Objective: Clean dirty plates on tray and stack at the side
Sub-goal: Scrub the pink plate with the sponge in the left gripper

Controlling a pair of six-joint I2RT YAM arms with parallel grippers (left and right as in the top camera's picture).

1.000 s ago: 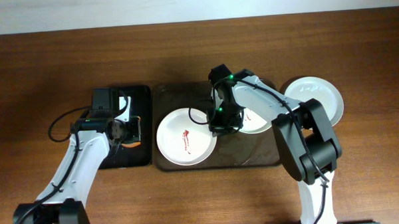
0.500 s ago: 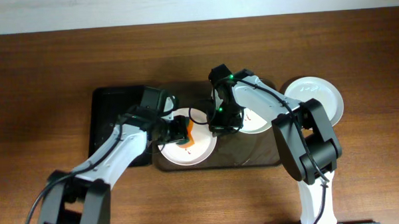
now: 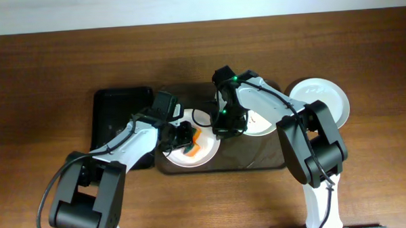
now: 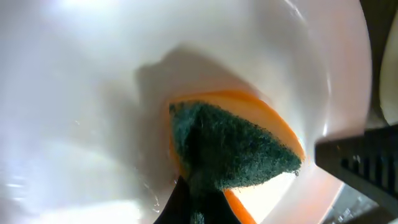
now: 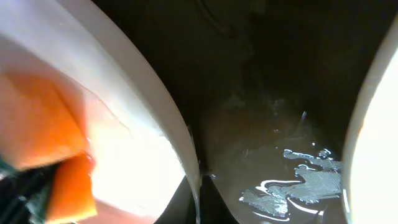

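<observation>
The dark brown tray [image 3: 252, 160] holds two white plates. On the left plate [image 3: 181, 159] my left gripper [image 3: 185, 139] is shut on an orange and green sponge [image 3: 193, 148] pressed onto the plate's centre; the plate fills most of the left wrist view [image 4: 236, 149] behind the sponge. My right gripper [image 3: 222, 127] is shut on that plate's right rim [image 5: 186, 155], seen edge-on in the right wrist view. The second plate [image 3: 261, 125] lies under the right arm. A third plate [image 3: 321, 100] sits on the table right of the tray.
A smaller black tray [image 3: 112, 124] lies left of the brown tray, partly under my left arm. Wet patches [image 5: 298, 180] shine on the brown tray floor between the two plates.
My left arm has swung from the black tray over to the left plate with the sponge, which now covers the red smear. The right arm has not moved.
</observation>
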